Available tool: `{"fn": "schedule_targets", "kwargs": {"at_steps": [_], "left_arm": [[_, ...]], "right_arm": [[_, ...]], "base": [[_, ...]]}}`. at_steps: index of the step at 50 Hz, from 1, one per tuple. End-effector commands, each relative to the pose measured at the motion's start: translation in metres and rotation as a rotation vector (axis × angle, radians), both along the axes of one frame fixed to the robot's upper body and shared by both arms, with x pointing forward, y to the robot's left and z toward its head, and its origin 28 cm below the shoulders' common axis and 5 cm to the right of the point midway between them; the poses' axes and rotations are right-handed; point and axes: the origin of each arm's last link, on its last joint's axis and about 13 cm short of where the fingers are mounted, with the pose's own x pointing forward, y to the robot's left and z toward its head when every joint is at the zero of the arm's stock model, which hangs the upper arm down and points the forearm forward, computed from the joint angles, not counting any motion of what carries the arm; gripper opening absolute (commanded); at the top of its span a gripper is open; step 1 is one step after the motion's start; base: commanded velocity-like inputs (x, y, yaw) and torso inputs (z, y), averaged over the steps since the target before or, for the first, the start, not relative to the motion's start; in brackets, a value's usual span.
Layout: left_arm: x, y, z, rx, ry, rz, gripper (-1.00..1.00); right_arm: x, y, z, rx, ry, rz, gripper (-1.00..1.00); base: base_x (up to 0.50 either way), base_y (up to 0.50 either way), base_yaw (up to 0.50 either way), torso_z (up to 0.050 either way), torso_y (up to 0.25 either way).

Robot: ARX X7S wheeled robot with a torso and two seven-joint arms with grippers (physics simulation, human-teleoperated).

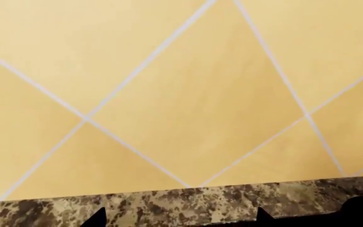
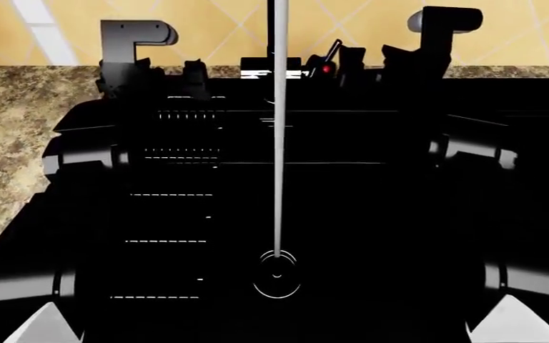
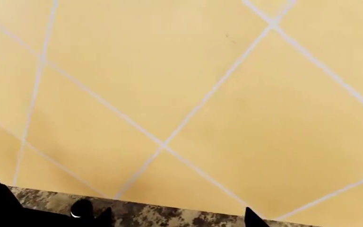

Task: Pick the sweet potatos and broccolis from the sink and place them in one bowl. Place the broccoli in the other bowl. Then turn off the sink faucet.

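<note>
head view – no vegetables visible near either arm's jaws – their state: cannot tell.

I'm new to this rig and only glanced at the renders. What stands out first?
In the head view, a near-black sink and the robot's arms fill most of the frame, split by a thin pale vertical stream of water. Speckled brown granite countertop shows at the left. Both wrist views show mostly yellow diagonal wall tiles with pale grout, above a strip of the same granite.

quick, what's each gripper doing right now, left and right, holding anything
left gripper: only two dark fingertips show, spread apart, nothing between them; open.
right gripper: the same, fingertips apart over the granite counter edge, empty; open.
</note>
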Motion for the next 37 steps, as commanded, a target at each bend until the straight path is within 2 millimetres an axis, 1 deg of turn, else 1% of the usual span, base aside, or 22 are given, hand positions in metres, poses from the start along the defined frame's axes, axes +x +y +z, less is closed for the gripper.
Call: {"fn": "schedule_targets", "kwargs": {"at_steps": [1, 10, 15, 37], "left_arm": [[0.0, 0.002, -0.001, -0.007, 0.0, 0.003, 1.0], [-0.001, 0.003, -0.003, -0.006, 0.003, 0.005, 1.0], [-0.001, 0.002, -0.005, -0.005, 0.007, 0.004, 1.0], [0.0, 0.002, -0.003, -0.008, 0.0, 0.006, 1.0]], "right_arm": [[0.001, 0.014, 0.005, 0.009, -0.005, 0.053, 1.0], [0.002, 0.025, 0.007, -0.002, -0.004, 0.1, 1.0], [0.002, 0.025, 0.007, -0.002, -0.004, 0.1, 1.0], [0.002, 0.025, 0.007, -0.002, -0.004, 0.1, 1.0]], "base": [[0.0, 0.0, 0.0, 0.0, 0.0], [0.0, 0.0, 0.0, 0.0, 0.0], [0.0, 0.0, 0.0, 0.0, 0.0], [0.0, 0.0, 0.0, 0.0, 0.0]]}}
